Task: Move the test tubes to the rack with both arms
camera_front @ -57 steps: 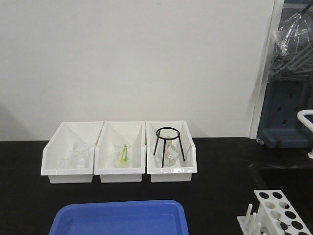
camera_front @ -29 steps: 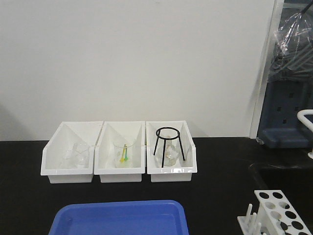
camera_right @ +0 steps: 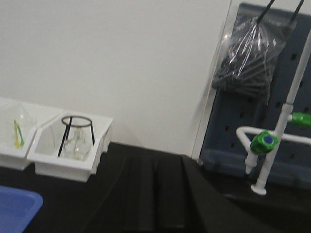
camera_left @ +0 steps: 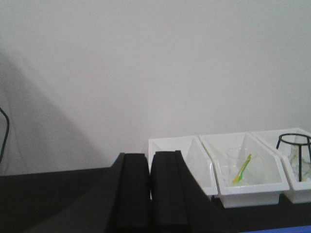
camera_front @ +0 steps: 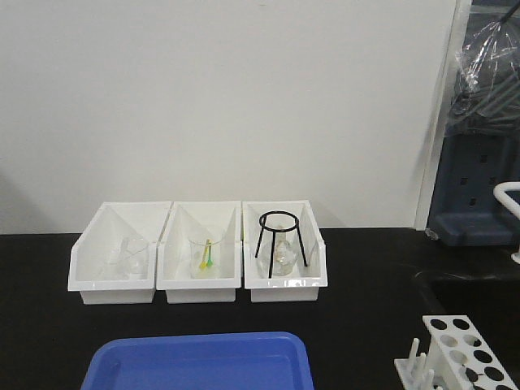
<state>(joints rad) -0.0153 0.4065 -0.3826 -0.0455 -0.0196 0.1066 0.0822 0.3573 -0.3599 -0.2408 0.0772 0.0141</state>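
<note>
Nothing has been shifted in the last second: the rack (camera_front: 470, 351) is left unfilled at near right, no test tubes are seen, and left gripper (camera_left: 149, 161) and right gripper (camera_right: 155, 165) are held clenched, empty. Transfer is judged unstarted.

White bins (camera_front: 199, 291) wall off 12 o'clock; blue tray (camera_front: 195, 342) at 6, rack (camera_front: 470, 358) at 4; bare tabletop (camera_front: 366, 313) strip between.
</note>
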